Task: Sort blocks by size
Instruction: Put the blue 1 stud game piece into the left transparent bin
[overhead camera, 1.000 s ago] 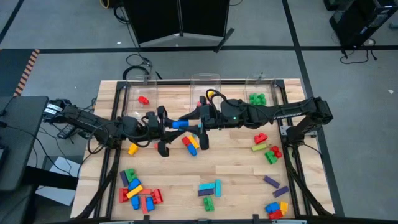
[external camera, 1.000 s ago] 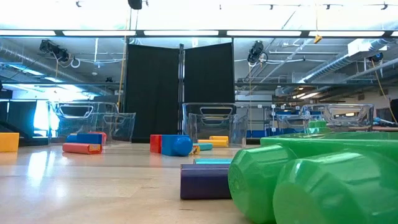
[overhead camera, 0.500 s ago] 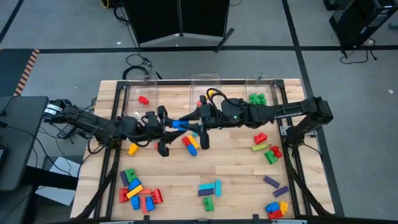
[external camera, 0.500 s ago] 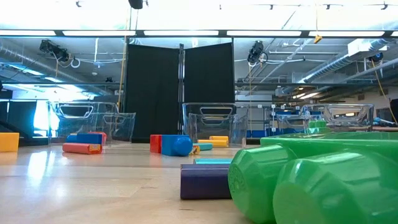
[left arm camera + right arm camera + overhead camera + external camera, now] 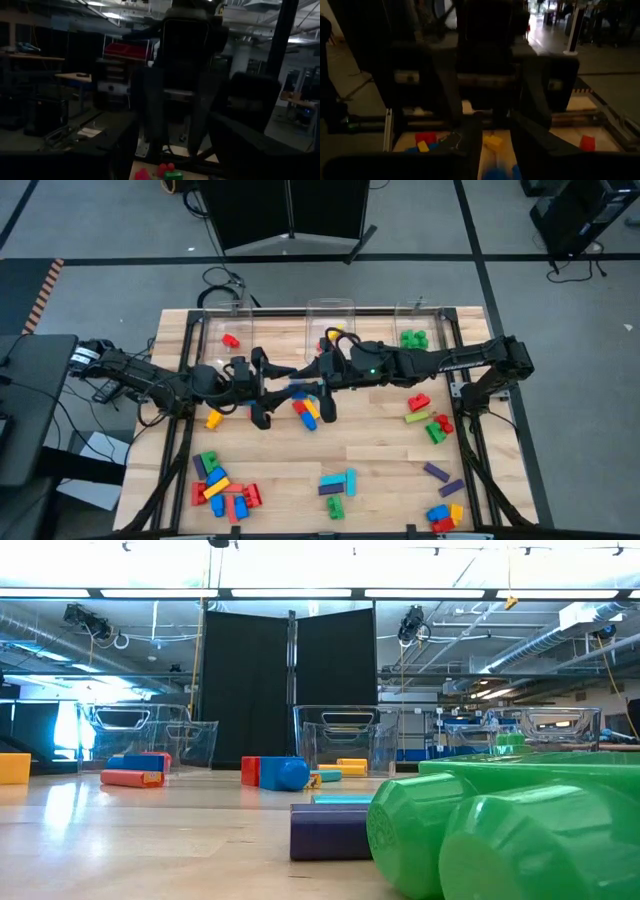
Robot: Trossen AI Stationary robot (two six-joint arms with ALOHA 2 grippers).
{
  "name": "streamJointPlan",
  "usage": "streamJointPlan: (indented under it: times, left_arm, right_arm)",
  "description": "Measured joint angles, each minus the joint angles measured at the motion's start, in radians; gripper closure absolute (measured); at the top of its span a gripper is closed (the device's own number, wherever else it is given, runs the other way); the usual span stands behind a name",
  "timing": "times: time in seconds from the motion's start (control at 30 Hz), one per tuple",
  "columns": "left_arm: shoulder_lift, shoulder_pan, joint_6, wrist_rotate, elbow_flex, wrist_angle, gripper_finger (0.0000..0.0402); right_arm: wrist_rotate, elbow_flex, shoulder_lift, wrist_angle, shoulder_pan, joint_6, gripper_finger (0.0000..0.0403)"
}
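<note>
I hold my left gripper (image 5: 268, 392) and my right gripper (image 5: 318, 385) tip to tip above the middle of the table (image 5: 380, 435), slightly toward 11 o'clock. My left fingers (image 5: 117, 150) are spread wide and grip nothing. My right fingers (image 5: 470, 145) are drawn close, pinching nothing, and the blue block (image 5: 299, 389) is below the two grippers. Just toward 6 o'clock from it, a red, yellow and blue trio (image 5: 307, 410) sits on the wood. Other blocks lie in a heap at 7 o'clock (image 5: 222, 485), a small group at 6 o'clock (image 5: 337, 485), some at 3 o'clock (image 5: 428, 420) and more at 5 o'clock (image 5: 445, 515). Along the 12 o'clock edge, the left bin (image 5: 222, 322) holds a red block (image 5: 231, 340), and the right bin (image 5: 420, 310) holds green blocks (image 5: 413, 338)
</note>
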Motion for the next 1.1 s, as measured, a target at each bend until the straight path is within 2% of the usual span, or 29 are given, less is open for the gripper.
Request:
streamJointPlan:
  times: [0.5, 0.73, 0.93, 1.1]
  left_arm:
    - [0.001, 0.008, -0.003, -0.039, 0.000, -0.068, 0.0177]
    - [0.002, 0.008, -0.009, -0.055, 0.000, -0.180, 0.0177]
    - [0.002, 0.007, -0.003, -0.054, 0.000, -0.190, 0.0177]
    - [0.002, 0.007, -0.003, -0.053, 0.000, -0.250, 0.0177]
  right_arm:
    - [0.003, 0.000, -0.024, -0.032, -0.022, -0.034, 0.0309]
    - [0.118, 0.001, -0.125, -0.353, -0.026, 0.084, 0.0320]
    - [0.133, -0.003, -0.210, -0.703, -0.011, 0.284, 0.0346]
    - [0.214, -0.125, -0.299, -0.791, 0.077, 0.444, 0.0383]
